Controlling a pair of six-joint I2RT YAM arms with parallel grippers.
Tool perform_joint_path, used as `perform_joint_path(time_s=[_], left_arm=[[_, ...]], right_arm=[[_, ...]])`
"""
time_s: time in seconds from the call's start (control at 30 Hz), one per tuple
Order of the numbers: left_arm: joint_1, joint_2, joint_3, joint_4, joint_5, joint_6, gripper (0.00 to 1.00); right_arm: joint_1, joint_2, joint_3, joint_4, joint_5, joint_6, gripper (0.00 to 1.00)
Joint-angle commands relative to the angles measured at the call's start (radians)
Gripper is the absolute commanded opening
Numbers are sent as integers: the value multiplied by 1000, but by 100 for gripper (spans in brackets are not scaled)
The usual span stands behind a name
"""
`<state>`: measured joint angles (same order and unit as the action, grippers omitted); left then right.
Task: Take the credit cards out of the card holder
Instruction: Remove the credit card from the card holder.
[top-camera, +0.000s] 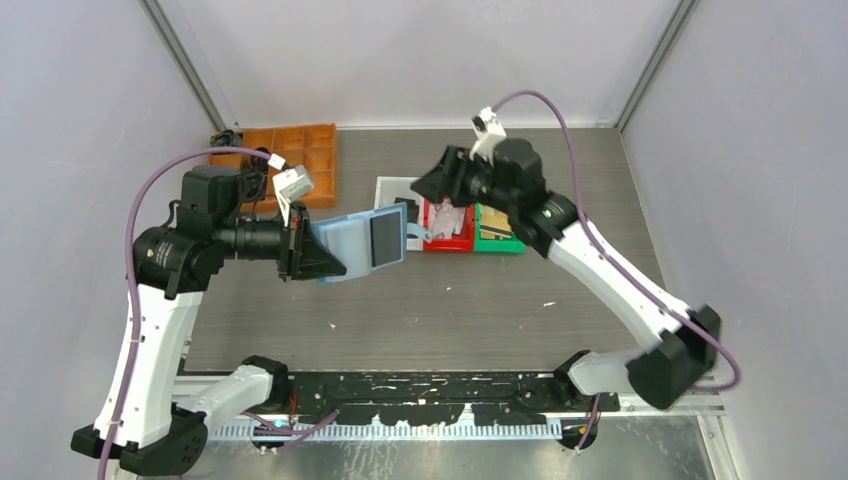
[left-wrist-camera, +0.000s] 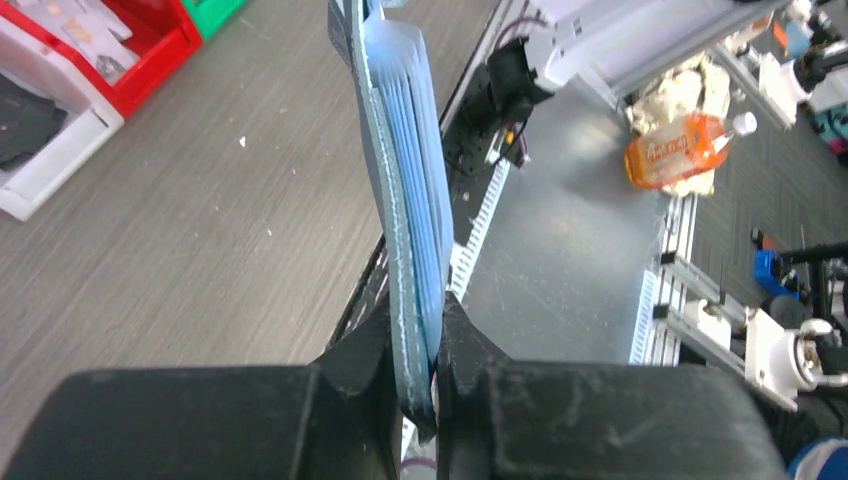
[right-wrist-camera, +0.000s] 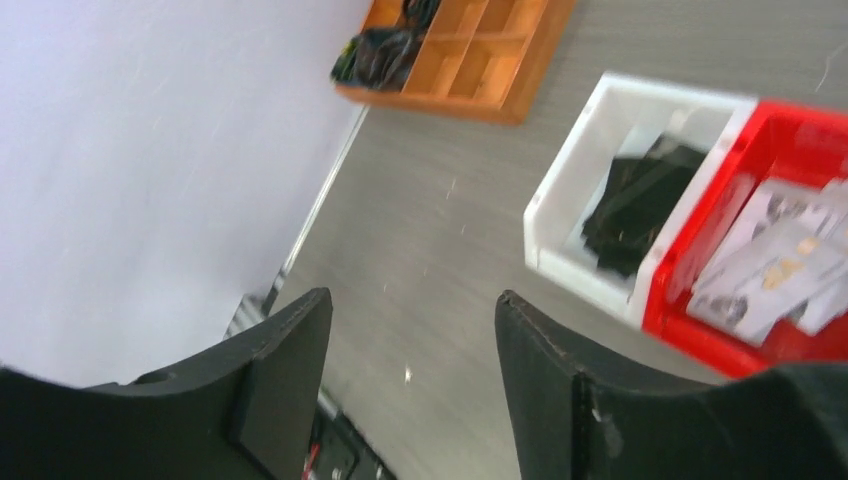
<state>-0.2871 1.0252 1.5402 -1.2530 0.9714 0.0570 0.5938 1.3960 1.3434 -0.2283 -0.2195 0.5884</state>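
Grey wood-grain table (top-camera: 450, 310) between pale walls carries the bins. The left gripper (left-wrist-camera: 432, 330) is clamped on one edge of the card holder (top-camera: 365, 245), held open above the table with its long axis pointing rightward at the right gripper (top-camera: 440, 185). That one hangs over the red bin (right-wrist-camera: 720, 345), fingers apart and empty, with the holder's free end just to its left. Pale credit cards (right-wrist-camera: 790, 265) lie in that bin.
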Motion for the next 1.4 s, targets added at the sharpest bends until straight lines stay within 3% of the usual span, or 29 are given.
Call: perform_joint_path(time_s=[0.0, 0.17, 0.3, 0.37, 0.53, 0.67, 1.0, 1.27, 1.37], left_arm=[[-3, -71, -52, 300, 14, -216, 0], [-3, -73, -61, 422, -25, -364, 0], [-4, -112, -90, 535, -83, -460, 0], [-3, -130, -116, 609, -96, -512, 0], [-3, -161, -202, 749, -127, -622, 0], [-3, -151, -218, 807, -97, -693, 0], [-4, -164, -231, 868, -81, -747, 0], [-3, -160, -232, 901, -63, -790, 0], [-3, -160, -233, 909, -48, -801, 0]], right_arm=[[4, -220, -241, 142, -109, 109, 69], [4, -417, -528, 427, -146, 361, 76], [36, -535, -749, 725, 9, 625, 80], [89, -569, -786, 760, 87, 651, 81], [260, -538, -757, 858, 266, 588, 83], [314, -408, -728, 1088, 294, 623, 84], [363, -197, -613, 1430, 284, 577, 82], [380, -138, -574, 1487, 264, 608, 74], [380, -120, -540, 1480, 280, 609, 66]])
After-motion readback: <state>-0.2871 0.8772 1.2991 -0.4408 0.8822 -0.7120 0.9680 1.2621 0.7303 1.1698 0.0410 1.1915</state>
